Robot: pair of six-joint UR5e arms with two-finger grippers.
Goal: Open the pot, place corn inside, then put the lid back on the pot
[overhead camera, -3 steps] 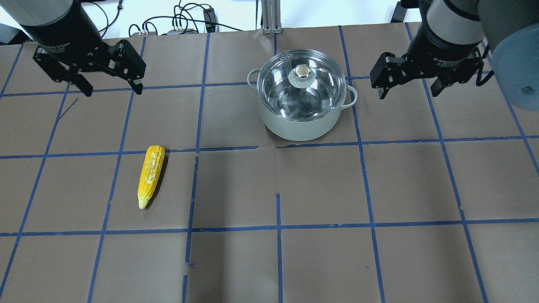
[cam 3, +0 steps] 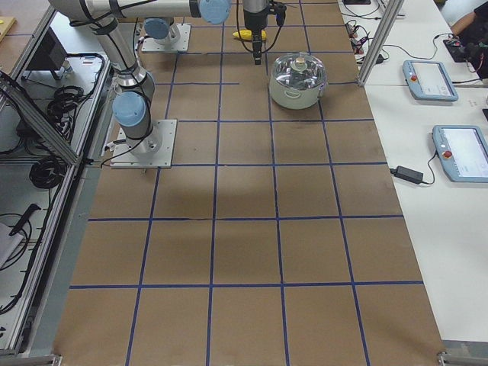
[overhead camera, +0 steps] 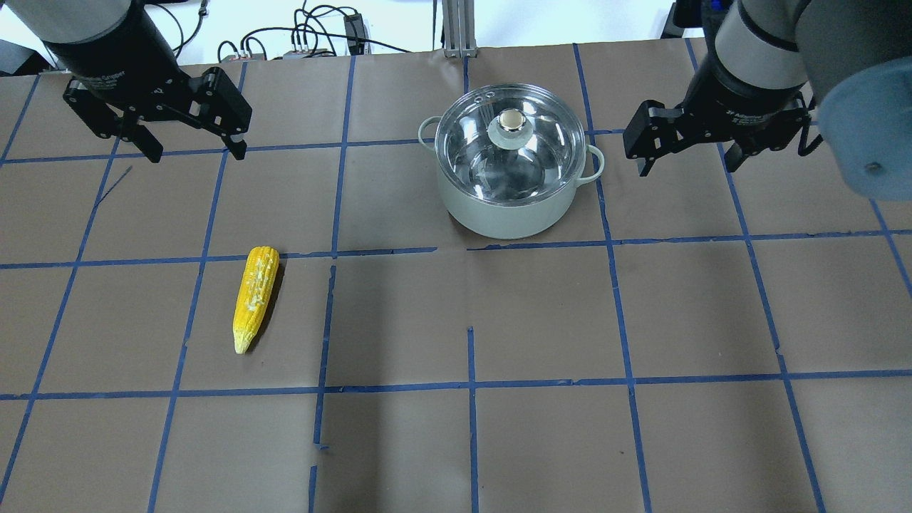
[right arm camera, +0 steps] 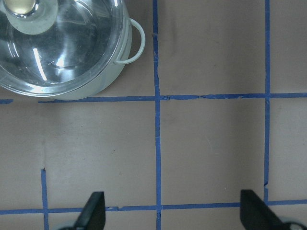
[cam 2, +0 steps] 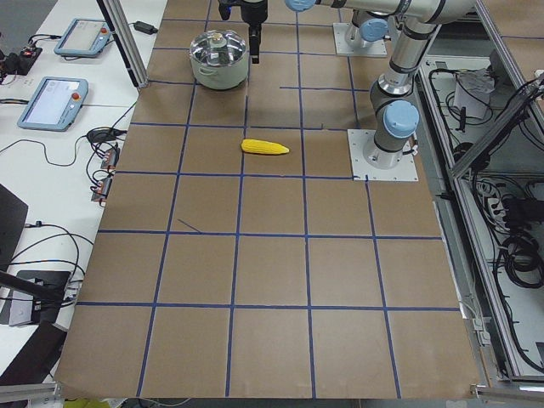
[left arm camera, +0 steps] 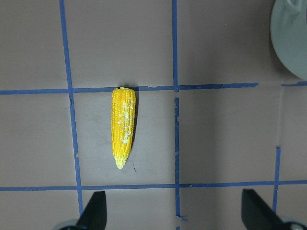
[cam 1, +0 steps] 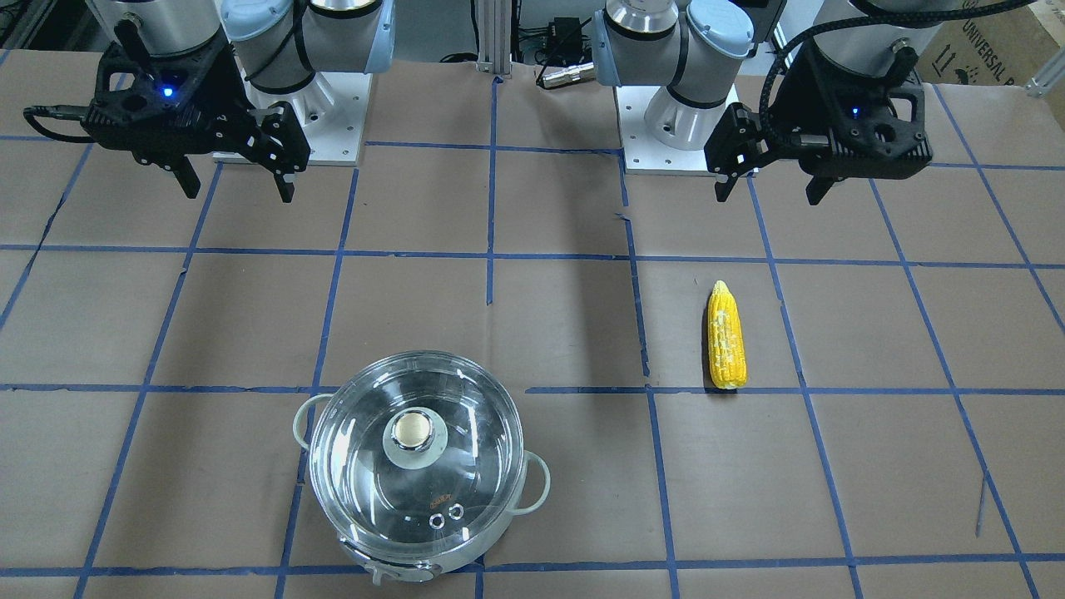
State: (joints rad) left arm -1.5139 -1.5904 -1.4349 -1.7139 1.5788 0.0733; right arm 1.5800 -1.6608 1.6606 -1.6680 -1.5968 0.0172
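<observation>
The steel pot (overhead camera: 509, 214) stands at the back centre of the table with the glass lid (overhead camera: 534, 160) on it, silver knob (overhead camera: 510, 121) on top. The yellow corn (overhead camera: 255, 298) lies on the table to the front left, tip toward the robot. My left gripper (overhead camera: 197, 153) hangs open and empty behind the corn, well apart from it. My right gripper (overhead camera: 687, 165) hangs open and empty to the right of the pot, not touching it. The left wrist view shows the corn (left arm camera: 123, 127) ahead of the fingers. The right wrist view shows the pot (right arm camera: 112, 72) and lid (right arm camera: 62, 43) at upper left.
Brown paper with a blue tape grid (overhead camera: 470, 385) covers the table. Cables and a metal post (overhead camera: 456, 28) lie beyond the far edge. The arm bases (cam 1: 666, 116) stand at the robot's side of the table.
Both grippers have barely shifted and look about the same size in the overhead view. The pot, lid and corn have not moved.
</observation>
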